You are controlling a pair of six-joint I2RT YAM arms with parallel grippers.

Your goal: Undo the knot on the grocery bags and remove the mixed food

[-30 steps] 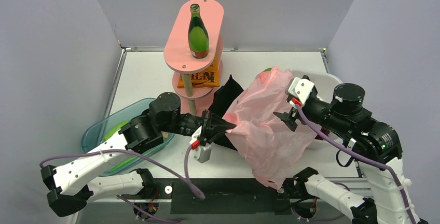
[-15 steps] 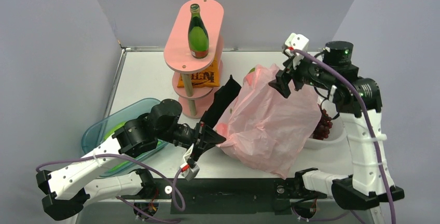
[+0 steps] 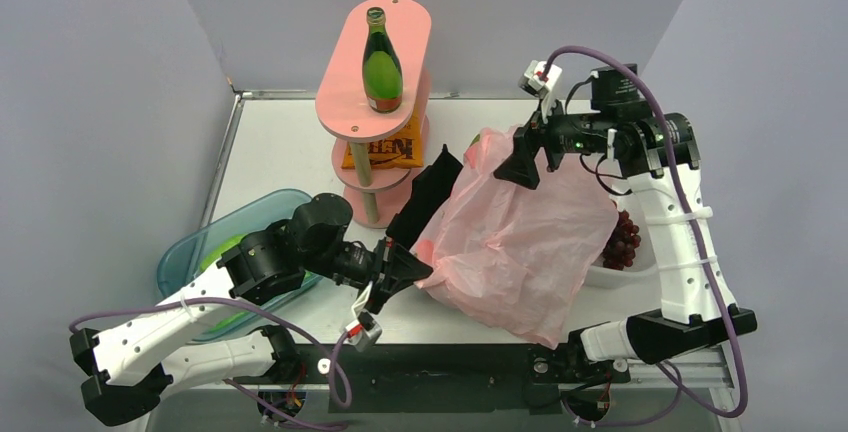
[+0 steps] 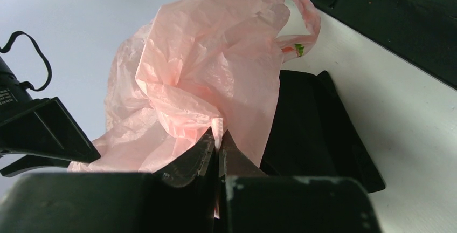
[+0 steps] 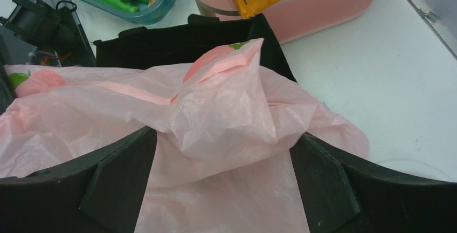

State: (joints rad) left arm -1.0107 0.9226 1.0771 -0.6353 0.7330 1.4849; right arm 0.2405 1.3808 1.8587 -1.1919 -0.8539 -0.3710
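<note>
The pink plastic bag (image 3: 520,242) is held up crumpled above the table's middle, partly over the black tote (image 3: 432,197). My left gripper (image 3: 412,270) is shut on the bag's near-left edge; in the left wrist view a strip of pink film (image 4: 215,76) is pinched between the tips of that gripper (image 4: 218,142), with the tote (image 4: 307,125) behind. My right gripper (image 3: 520,165) hovers open over the bag's top; in the right wrist view a raised fold of the bag (image 5: 226,114) sits between its wide-apart fingers (image 5: 121,173). A grape bunch (image 3: 622,240) shows at the bag's right side.
A pink two-shelf stand (image 3: 345,102) at the back holds a green bottle (image 3: 381,57) on top and an orange snack packet (image 3: 385,149) below. A teal tray (image 3: 185,262) with green vegetables sits at the left. A white bowl (image 3: 640,270) holds the grapes at the right.
My right arm moved back from the bag's right side to above its top, and its jaws spread wider. The bag sagged and the grapes came into view. The left gripper kept its pinch.
</note>
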